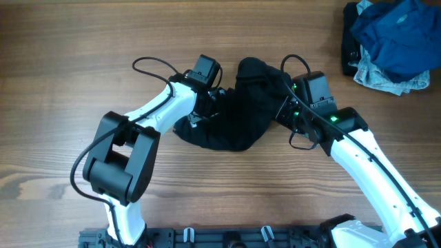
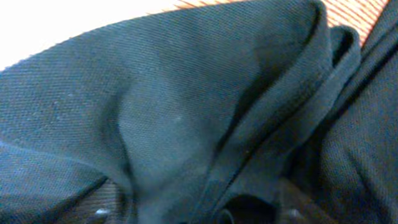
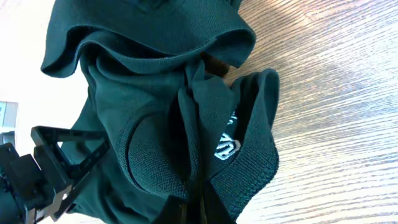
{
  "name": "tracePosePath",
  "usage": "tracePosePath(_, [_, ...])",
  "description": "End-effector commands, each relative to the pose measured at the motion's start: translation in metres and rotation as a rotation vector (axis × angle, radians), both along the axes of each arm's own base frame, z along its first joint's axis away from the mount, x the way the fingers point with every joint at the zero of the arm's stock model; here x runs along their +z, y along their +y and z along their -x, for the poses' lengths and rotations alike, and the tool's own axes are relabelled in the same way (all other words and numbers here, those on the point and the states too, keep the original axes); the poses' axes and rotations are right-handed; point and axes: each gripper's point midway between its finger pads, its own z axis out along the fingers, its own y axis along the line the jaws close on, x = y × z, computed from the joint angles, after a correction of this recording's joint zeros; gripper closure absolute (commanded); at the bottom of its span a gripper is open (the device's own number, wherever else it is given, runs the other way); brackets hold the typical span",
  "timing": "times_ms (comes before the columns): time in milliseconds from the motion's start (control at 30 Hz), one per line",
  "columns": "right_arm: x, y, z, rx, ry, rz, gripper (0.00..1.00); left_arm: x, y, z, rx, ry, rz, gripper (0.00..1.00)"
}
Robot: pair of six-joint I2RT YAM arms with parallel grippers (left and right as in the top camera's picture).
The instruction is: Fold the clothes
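dark green garment (image 1: 231, 120) lies bunched mid-worktop (image 1: 62, 62) on wood grain, right gripper (image 1: 284, 110) clenched on its folds; left gripper (image 1: 207, 105) buried in cloth, grip impossible to tell. blue clothes (image 1: 393, 38) heaped at the far corner.

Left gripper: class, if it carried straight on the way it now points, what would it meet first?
The dark green garment. It fills the left wrist view right ahead of the left gripper, bunched close to the lens; the two are probably touching, though depth is unclear.

txt: none legible | white logo (image 3: 227, 145) inside dk garment (image 3: 149, 124) collar | unreadable
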Motion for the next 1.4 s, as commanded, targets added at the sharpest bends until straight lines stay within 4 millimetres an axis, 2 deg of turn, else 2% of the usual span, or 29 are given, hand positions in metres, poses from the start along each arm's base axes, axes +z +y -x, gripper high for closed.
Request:
tracePosePath(0, [0.015, -0.003, -0.011, -0.003, -0.055, 0.020, 0.96, -0.030, 0.007, 0.019, 0.004, 0.104, -0.033, 0.69])
tracePosePath(67, [0.015, -0.003, -0.011, -0.002, -0.055, 0.020, 0.96, -0.032, 0.016, 0.024, 0.008, 0.120, -0.073, 0.82])
tracePosePath(100, [0.015, -0.003, -0.011, -0.002, -0.055, 0.019, 0.96, -0.032, 0.018, 0.027, 0.008, 0.133, -0.083, 0.96])
tracePosePath(167, [0.015, -0.003, -0.011, -0.002, -0.055, 0.020, 0.96, -0.033, 0.023, 0.032, 0.010, 0.154, -0.107, 0.96])
tracePosePath(233, [0.015, -0.003, -0.010, -0.002, -0.055, 0.020, 0.96, -0.034, 0.037, 0.032, 0.029, 0.154, -0.165, 0.96])
tracePosePath(333, [0.015, -0.004, -0.011, -0.005, -0.057, 0.025, 0.96, -0.035, 0.079, 0.019, 0.131, 0.168, -0.206, 0.96])
tracePosePath(400, [0.015, -0.010, -0.013, -0.023, -0.065, 0.054, 0.96, -0.035, 0.140, 0.000, 0.261, 0.179, -0.199, 0.96])
tracePosePath(567, [0.015, -0.020, -0.016, -0.053, -0.068, 0.063, 0.96, -0.035, 0.244, -0.012, 0.516, 0.183, -0.178, 0.96])
tracePosePath(667, [0.015, -0.018, -0.015, -0.047, -0.063, 0.054, 0.96, -0.030, 0.285, -0.013, 0.626, 0.175, -0.166, 0.96])
tracePosePath(700, [0.014, -0.018, -0.014, -0.045, -0.060, 0.052, 0.96, -0.028, 0.292, -0.014, 0.641, 0.171, -0.165, 0.96])
tracePosePath(800, [0.012, -0.014, -0.008, -0.004, -0.037, 0.048, 0.96, -0.002, 0.323, -0.018, 0.672, 0.135, -0.235, 0.96])
tracePosePath(867, [0.011, -0.011, -0.006, 0.026, -0.030, 0.041, 0.96, 0.023, 0.330, -0.022, 0.681, 0.098, -0.260, 0.96])
tracePosePath(967, [0.011, 0.008, 0.006, 0.090, 0.023, -0.061, 0.96, 0.070, 0.327, -0.023, 0.683, 0.008, -0.254, 0.95])
tracePosePath(1000, [0.011, 0.011, 0.015, 0.108, 0.063, -0.075, 0.96, 0.086, 0.326, -0.019, 0.674, -0.016, -0.257, 0.84])
tracePosePath(1033, [0.011, 0.009, 0.022, 0.125, 0.092, -0.058, 0.96, 0.092, 0.325, -0.016, 0.666, -0.022, -0.262, 0.78])
tracePosePath(1067, [0.013, 0.005, 0.032, 0.140, 0.134, -0.033, 0.96, 0.100, 0.324, -0.010, 0.665, -0.022, -0.263, 0.57])
tracePosePath(1200, [0.019, -0.004, 0.050, 0.170, 0.210, 0.019, 0.94, 0.101, 0.320, 0.004, 0.634, 0.024, -0.272, 0.51])
tracePosePath(1233, [0.019, -0.005, 0.054, 0.224, 0.215, 0.040, 0.87, 0.101, 0.320, 0.006, 0.633, 0.031, -0.274, 0.50])
tracePosePath(1333, [0.014, -0.012, 0.073, 0.254, 0.291, 0.070, 0.82, 0.101, 0.319, 0.005, 0.628, 0.031, -0.275, 0.50])
tracePosePath(1367, [0.013, -0.013, 0.079, 0.278, 0.311, 0.081, 0.49, 0.101, 0.314, 0.004, 0.615, 0.028, -0.276, 0.50])
